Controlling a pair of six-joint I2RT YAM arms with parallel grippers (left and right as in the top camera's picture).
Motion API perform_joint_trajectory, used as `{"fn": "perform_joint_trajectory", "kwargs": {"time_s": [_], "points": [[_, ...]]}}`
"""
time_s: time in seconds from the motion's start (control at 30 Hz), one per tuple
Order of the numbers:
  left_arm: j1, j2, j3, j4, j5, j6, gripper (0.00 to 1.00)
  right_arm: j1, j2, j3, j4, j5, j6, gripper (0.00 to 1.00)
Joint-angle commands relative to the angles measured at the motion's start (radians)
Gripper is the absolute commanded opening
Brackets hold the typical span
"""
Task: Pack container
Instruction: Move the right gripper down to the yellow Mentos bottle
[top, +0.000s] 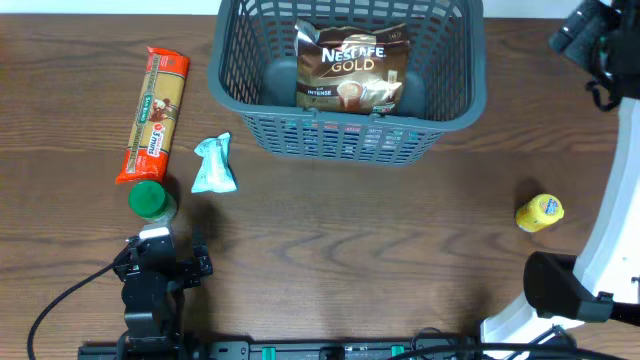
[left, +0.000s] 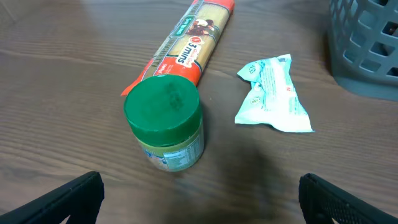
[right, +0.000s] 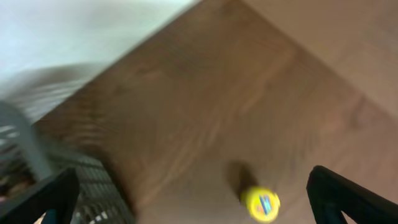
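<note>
Your left pincer (left: 200, 198) hangs released, with one green-lidded jar (left: 165, 127) just ahead of it and one pasta packet (left: 186, 46) and one blue sachet (left: 272, 93) beyond. The one container (top: 450, 110), holding one coffee pouch (top: 352, 68), sits farther ahead to its right. Your right pincer (right: 196, 199) is also spread, over open desk (right: 249, 93) between the container's wall and one yellow bottle (right: 261, 203).

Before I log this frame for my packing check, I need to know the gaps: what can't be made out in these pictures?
- Floor of the container: overhead, the Nescafe pouch covers much of it; items low behind the front wall show only through slots.
- yellow item: label too small overhead, blurred in the right wrist view.
- green-lidded jar: label print too small in the left wrist view.
</note>
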Motion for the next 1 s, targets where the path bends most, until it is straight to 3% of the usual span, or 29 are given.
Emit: {"fn": "perform_joint_trajectory", "kwargs": {"time_s": [0.0,0.27,0.6,0.97], "points": [[0.004,-0.006,-0.017,0.002,-0.002,0.017,0.98,-0.047,-0.001,-0.023,-0.047,-0.012,0.189,0.99],[0.004,-0.006,-0.017,0.002,-0.002,0.017,0.99,-0.124,-0.001,-0.131,-0.102,-0.031,0.288,0.99],[0.004,-0.006,-0.017,0.002,-0.002,0.017,0.99,-0.180,-0.001,-0.394,-0.096,-0.031,0.420,0.99],[0.004,-0.006,-0.017,0.002,-0.002,0.017,0.99,-0.234,-0.001,-0.718,0.048,-0.031,0.517,0.99]]}}
